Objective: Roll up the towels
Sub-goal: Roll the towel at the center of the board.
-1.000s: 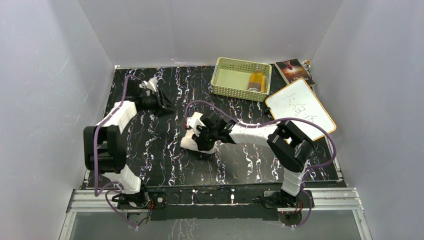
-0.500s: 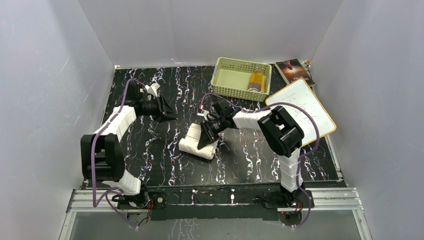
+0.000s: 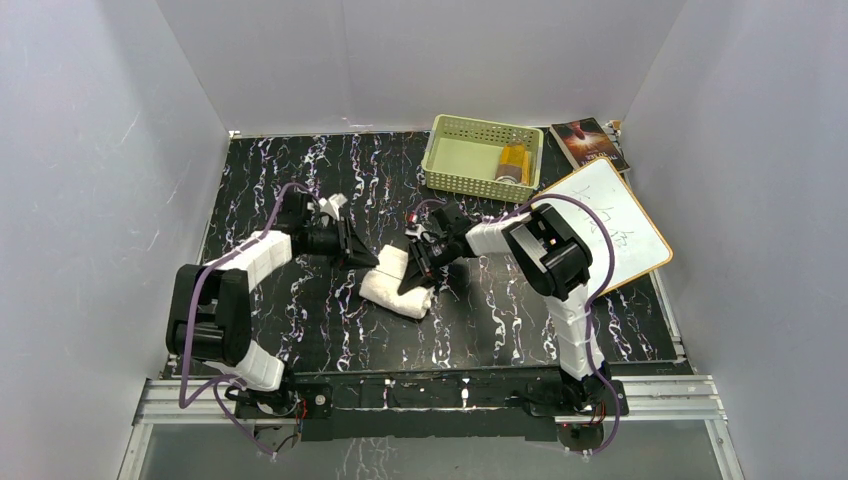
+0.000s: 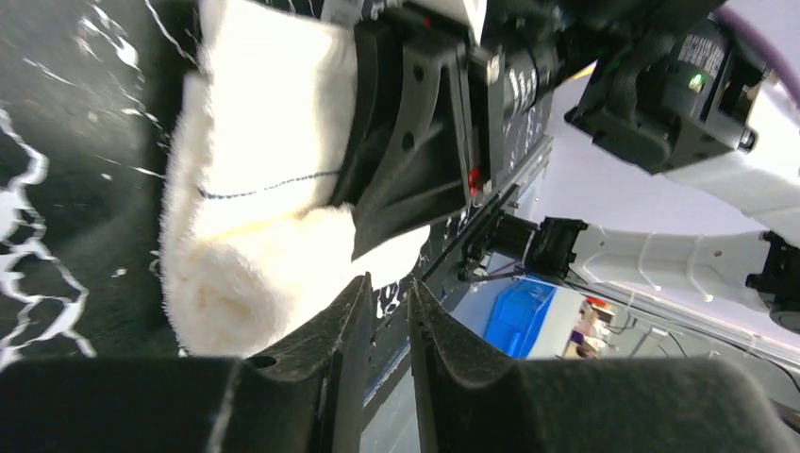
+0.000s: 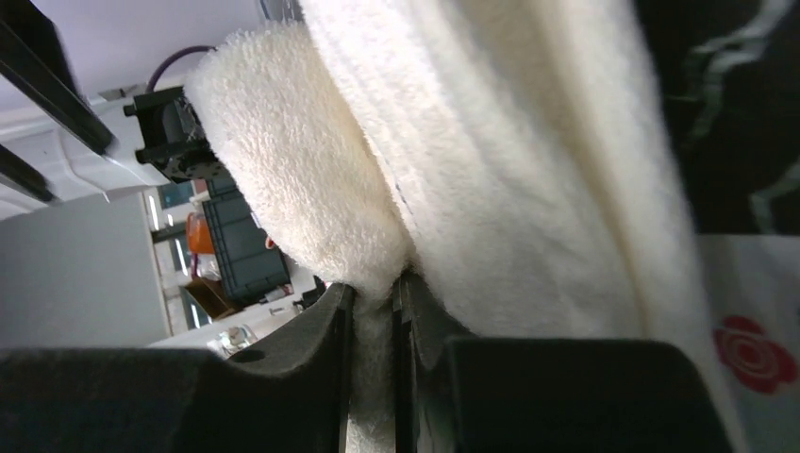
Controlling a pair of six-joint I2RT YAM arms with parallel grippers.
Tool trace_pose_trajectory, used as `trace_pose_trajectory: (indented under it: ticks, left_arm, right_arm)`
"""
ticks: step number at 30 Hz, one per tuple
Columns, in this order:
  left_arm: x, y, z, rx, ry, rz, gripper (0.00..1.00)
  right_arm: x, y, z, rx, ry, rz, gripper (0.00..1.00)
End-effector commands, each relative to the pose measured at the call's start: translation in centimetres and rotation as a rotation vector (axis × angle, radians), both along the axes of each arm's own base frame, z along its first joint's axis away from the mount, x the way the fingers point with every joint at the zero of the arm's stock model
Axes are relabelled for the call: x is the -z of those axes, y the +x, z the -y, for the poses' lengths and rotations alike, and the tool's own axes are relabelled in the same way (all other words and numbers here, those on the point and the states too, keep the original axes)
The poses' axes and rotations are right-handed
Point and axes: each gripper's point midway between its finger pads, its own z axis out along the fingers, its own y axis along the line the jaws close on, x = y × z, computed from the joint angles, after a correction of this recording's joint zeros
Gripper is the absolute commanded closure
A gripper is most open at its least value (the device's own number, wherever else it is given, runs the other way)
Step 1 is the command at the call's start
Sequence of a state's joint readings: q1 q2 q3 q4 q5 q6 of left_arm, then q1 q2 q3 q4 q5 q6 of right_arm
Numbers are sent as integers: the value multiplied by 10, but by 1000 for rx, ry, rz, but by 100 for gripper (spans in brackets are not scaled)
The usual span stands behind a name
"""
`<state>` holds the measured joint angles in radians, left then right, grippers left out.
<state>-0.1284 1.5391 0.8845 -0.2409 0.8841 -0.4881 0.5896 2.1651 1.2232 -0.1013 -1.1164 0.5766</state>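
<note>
The cream-white towel [image 3: 383, 289] lies rolled and bunched at the table's middle; it also shows in the left wrist view [image 4: 255, 189] and the right wrist view [image 5: 491, 170]. My right gripper [image 3: 413, 274] [image 5: 375, 288] is shut on a fold of this towel at its right side. My left gripper [image 3: 357, 251] [image 4: 387, 283] is slightly open, still closing, and empty, right beside the towel's left end. The mustard-yellow and brown towel [image 3: 513, 163] lies rolled in the green basket [image 3: 450, 160].
The basket stands at the back right. A white board with an orange rim [image 3: 602, 225] lies at the right, and a book [image 3: 588, 142] lies behind it. Grey walls enclose the table on three sides.
My left gripper has moved right and nearer, up to the cream-white towel's left end. My right gripper has turned in place, still shut on the towel.
</note>
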Motion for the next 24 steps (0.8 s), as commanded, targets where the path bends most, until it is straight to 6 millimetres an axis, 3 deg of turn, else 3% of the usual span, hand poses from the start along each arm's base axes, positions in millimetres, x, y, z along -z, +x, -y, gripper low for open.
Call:
trace_pose_trajectory:
  ticks: [1,5,9,14,17,20,24]
  left_arm:
    - [-11,-15,15,9,-121,-28,81]
    - [-3,-24,19,14,-140,-65,82]
    - [23,-27,20,12,-101,-94,83]
    - [58,-12,18,-45,-69,-115,89]
    - [68,-4,19,-64,-61,-123,89]
    - [82,-5,14,-66,-8,-135,90]
    - [98,-12,9,-50,55,-154,90]
  right_arm:
    - [23,24,8,111,-79,-9,100]
    - [30,30,11,143,-122,-11,99]
    - [33,33,11,145,-140,-11,93]
    - [35,33,16,114,-199,41,89]
    - [37,35,22,94,-274,101,82]
    - [24,48,27,91,-333,241,66]
    - [-14,73,28,71,-378,519,53]
